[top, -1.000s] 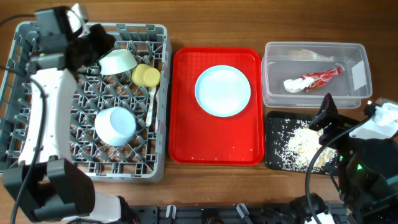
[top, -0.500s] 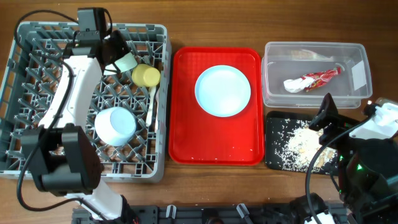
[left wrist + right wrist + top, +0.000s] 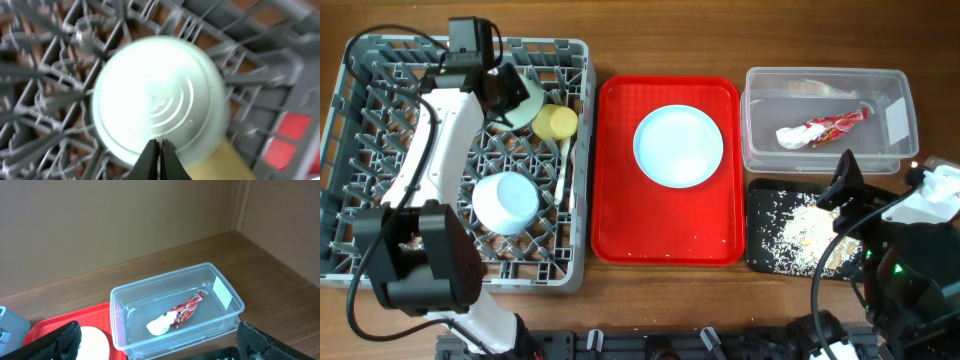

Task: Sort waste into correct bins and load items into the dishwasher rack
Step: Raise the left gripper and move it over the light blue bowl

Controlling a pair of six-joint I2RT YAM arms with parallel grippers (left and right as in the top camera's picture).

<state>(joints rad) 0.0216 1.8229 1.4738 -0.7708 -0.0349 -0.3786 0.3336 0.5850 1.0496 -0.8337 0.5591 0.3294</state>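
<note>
**Bowl in the rack, fingers clenched beside it**
The left gripper (image 3: pixel 159 146) is pinched shut on nothing, its tips at the near edge of the mint bowl (image 3: pixel 155 97), which lies base-up in the rack (image 3: pixel 570 46). The right gripper (image 3: pixel 160 338) is spread wide and empty, facing the tub (image 3: pixel 226 314).

Seen on my monitors: a wood-grain surface (image 3: pixel 660 40) with a low sheen carries the matt grey plastic dishwasher rack (image 3: pixel 550 262) and a glossy red plastic serving tray (image 3: pixel 620 220). The mint-green bowl (image 3: pixel 155 95) looks smooth and glossy, with moulded rings. The tub (image 3: pixel 120 320) is clear plastic, and the wrapper (image 3: pixel 187 309) in it is crinkled, shiny film.
</note>
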